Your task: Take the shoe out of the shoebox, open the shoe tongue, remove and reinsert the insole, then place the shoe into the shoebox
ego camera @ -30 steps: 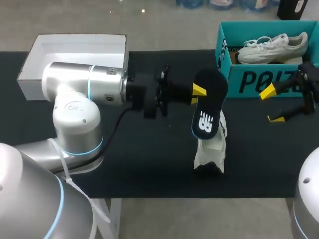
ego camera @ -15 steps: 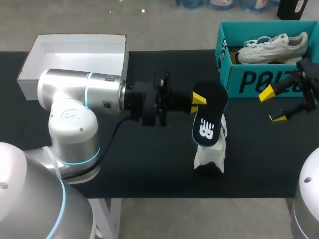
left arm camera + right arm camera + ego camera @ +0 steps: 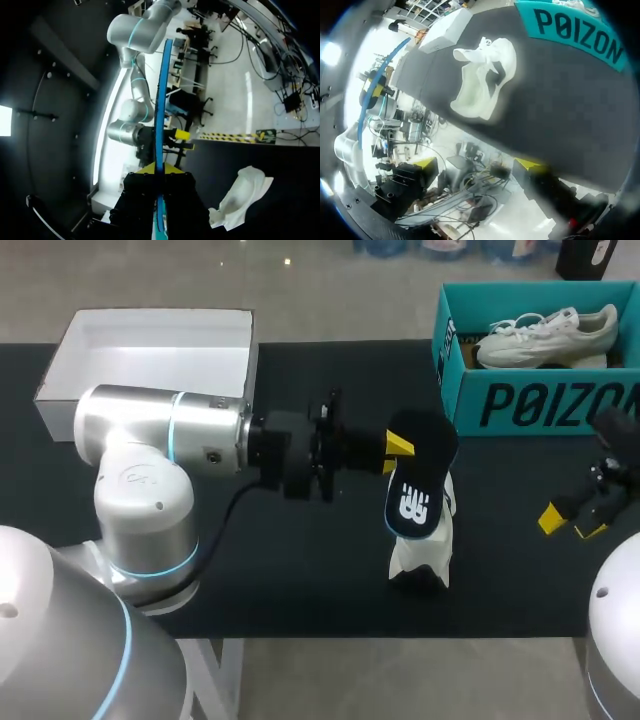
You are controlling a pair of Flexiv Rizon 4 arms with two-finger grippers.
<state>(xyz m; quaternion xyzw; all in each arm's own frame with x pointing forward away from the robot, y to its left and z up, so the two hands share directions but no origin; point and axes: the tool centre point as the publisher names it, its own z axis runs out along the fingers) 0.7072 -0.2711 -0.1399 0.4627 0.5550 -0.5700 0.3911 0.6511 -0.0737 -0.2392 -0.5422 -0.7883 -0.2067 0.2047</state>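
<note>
The table (image 3: 300, 570) is seen from above and behind in the head view, from some distance, so that most of its top and the shoebox (image 3: 540, 405) are taken in. The left wrist view is directed along the fingers of the left gripper (image 3: 160, 170) and is set very close to the insole (image 3: 160, 110), which is seen edge-on, with the white shoe (image 3: 242, 197) beside it. The right wrist view is turned low across the table, apparently from near its front edge, and the shoe, insole and shoebox are shared with the head view.
</note>
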